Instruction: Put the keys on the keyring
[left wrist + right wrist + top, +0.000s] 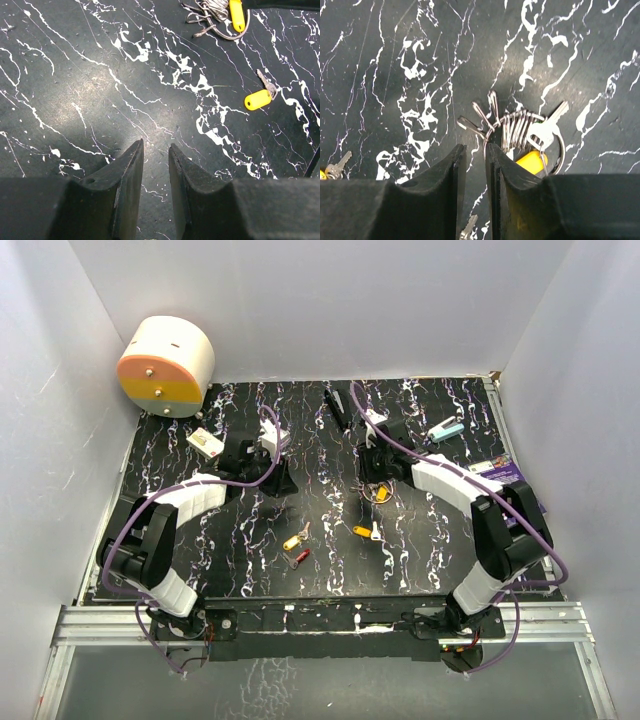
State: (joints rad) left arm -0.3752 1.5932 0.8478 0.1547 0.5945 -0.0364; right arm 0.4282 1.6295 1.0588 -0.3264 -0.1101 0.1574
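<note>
Drum (165, 365): far left corner, white with an orange and yellow face.
Box (205, 442): small and white, near the left edge, just left of the left arm's wrist; its markings are too small to read.
Left gripper (156, 146): over bare bench (440, 560) left of centre; fingers drawn almost together with only a narrow slit, nothing in it.
Loose keys, left: one yellow key (292, 541) and one red key (299, 557) lie close together toward the near edge, left of centre; whether they touch cannot be made out.
Stapler-like thing: black, at the far edge near the middle; its tip is lost against the dark top.
Loose key, centre: yellow head (260, 97) with its silver blade pointing away, apart from the ring; in the top view a small white piece lies beside it, unclear what it is.
Keyring (520, 131): centre of the bench, just ahead of the right fingertips; plain silver keys fan out from it. A yellow tag (532, 162) on it is half hidden behind the right finger. In the left wrist view the top edge cuts the ring off.
Right gripper (475, 146): clenched to a thin slit; the ring's left arc meets the fingertip line, and contact cannot be told.
Clip (447, 430): pale teal, far right.
Card (510, 475): purple, right edge, partly hidden by the right arm.
</note>
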